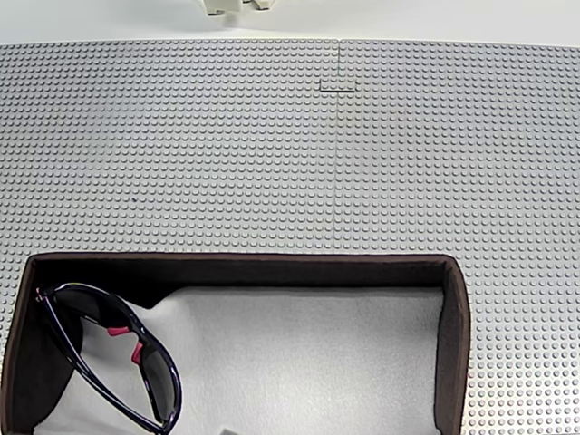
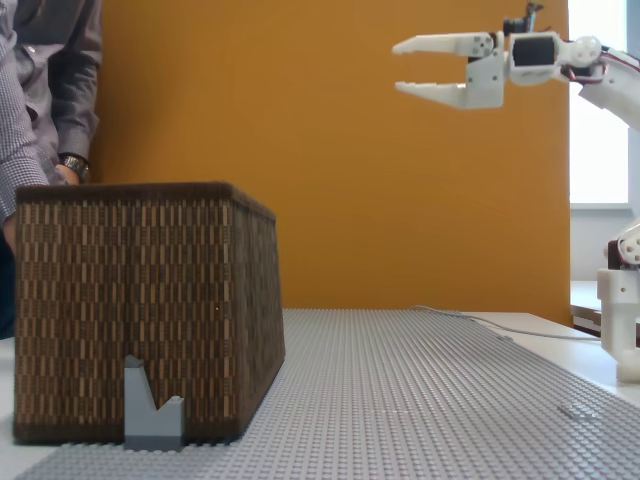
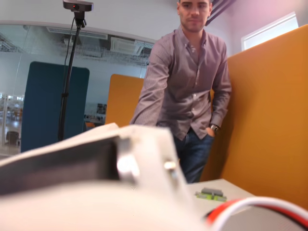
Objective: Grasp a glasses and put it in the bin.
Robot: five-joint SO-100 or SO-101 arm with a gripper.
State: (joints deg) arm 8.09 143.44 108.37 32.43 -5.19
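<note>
1. A grey studded baseplate (image 1: 272, 154) covers the table, with an orange partition (image 2: 330, 150) standing behind it in a fixed view; a person in a striped shirt (image 3: 185, 82) stands beside that partition in the wrist view
2. The bin (image 1: 450, 335) sits at the near edge of the plate in a fixed view looking down, its dark walls around a white foam lining; from the side it reads as a tall box of brown woven fabric with a small grey brick piece (image 2: 152, 410) against its foot
3. The glasses (image 1: 118, 353) lie inside the bin, at its left end in the view from above, slanted across the foam with the pink-red nose pads facing the middle of the bin
4. The gripper (image 2: 398, 68) hangs high in the air, well apart from the bin, its white fingers spread with nothing between them
5. Judging by the glossy wraparound frame, the glasses are probably light, stiff and slippery, with lenses that would scratch; the bridge by the nose pads looks the safest place to pinch
6. With the glasses resting in the bin, the task appears done
</note>
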